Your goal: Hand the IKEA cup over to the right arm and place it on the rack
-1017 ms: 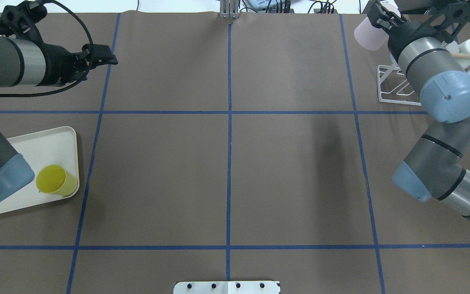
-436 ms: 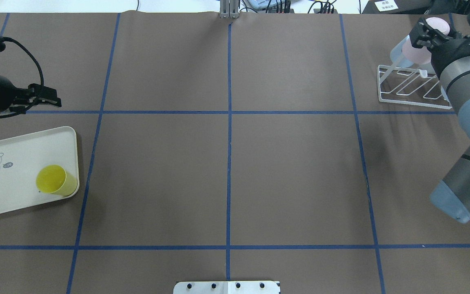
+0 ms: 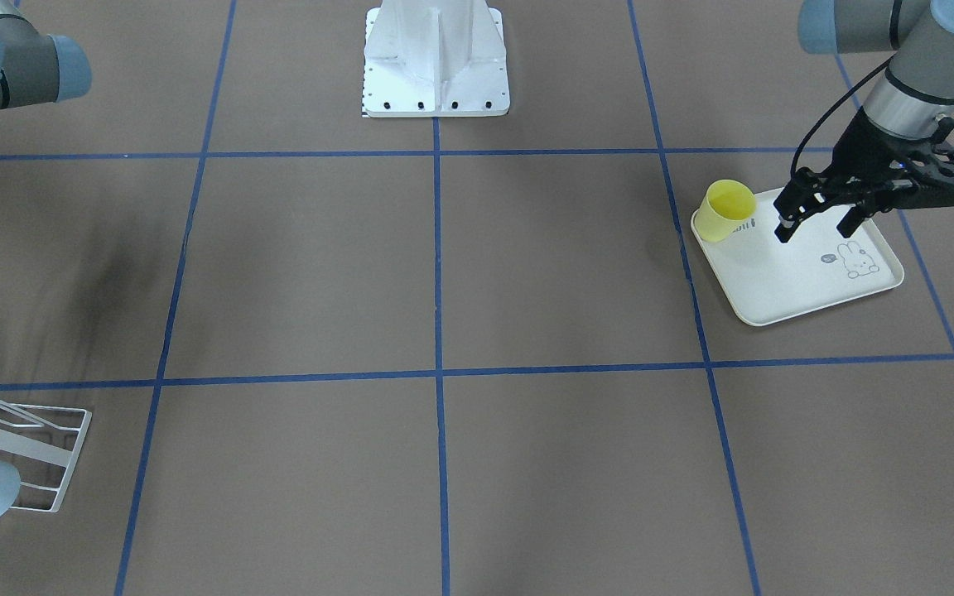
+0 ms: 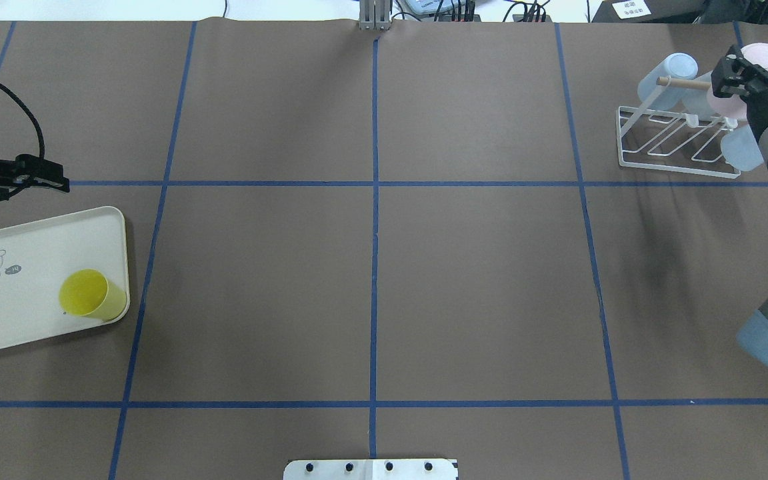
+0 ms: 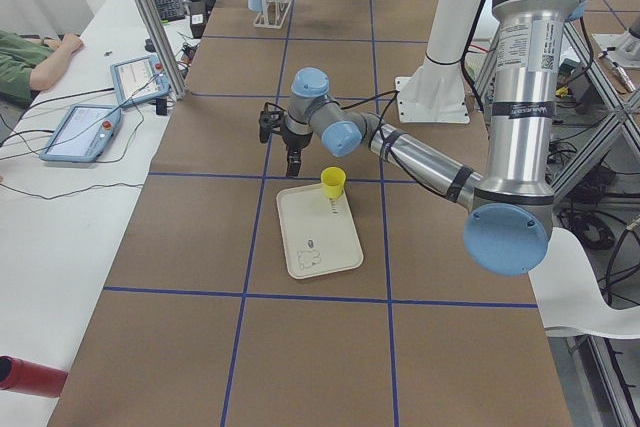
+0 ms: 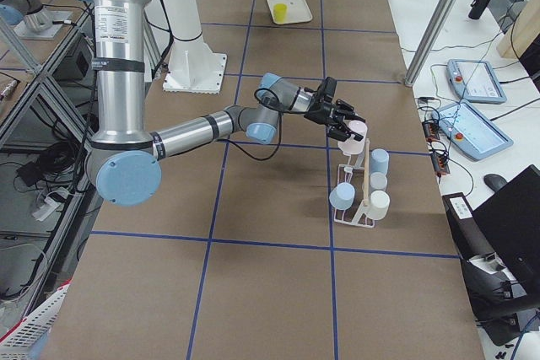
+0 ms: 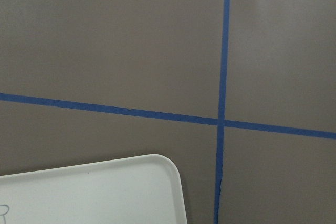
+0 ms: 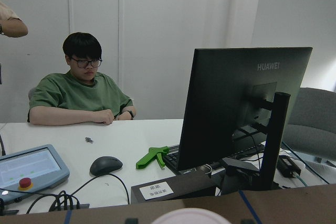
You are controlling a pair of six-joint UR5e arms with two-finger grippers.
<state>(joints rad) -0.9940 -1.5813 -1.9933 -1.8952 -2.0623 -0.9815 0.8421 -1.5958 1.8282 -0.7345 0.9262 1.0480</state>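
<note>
And the right pincer [image 4: 743,72] is clamped on the pink IKEA cup [image 4: 763,55], holding it tilted over the far end of the rack [image 4: 677,169], right beside the blue cups [image 4: 679,67] hanging there. Across the tabletop, the left pincer [image 3: 814,232] is spread wide and grips nothing, hovering above the tray [image 3: 800,290] near the yellow cup [image 3: 726,210].

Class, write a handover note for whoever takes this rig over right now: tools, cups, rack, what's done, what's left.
Left tool: open, empty, beside the tray.
Right tool: shut on pink cup over the rack.
Yellow cup: upright on tray.
Done: blue cups on rack.
Left: seat pink cup; hand over and rack yellow cup.
</note>
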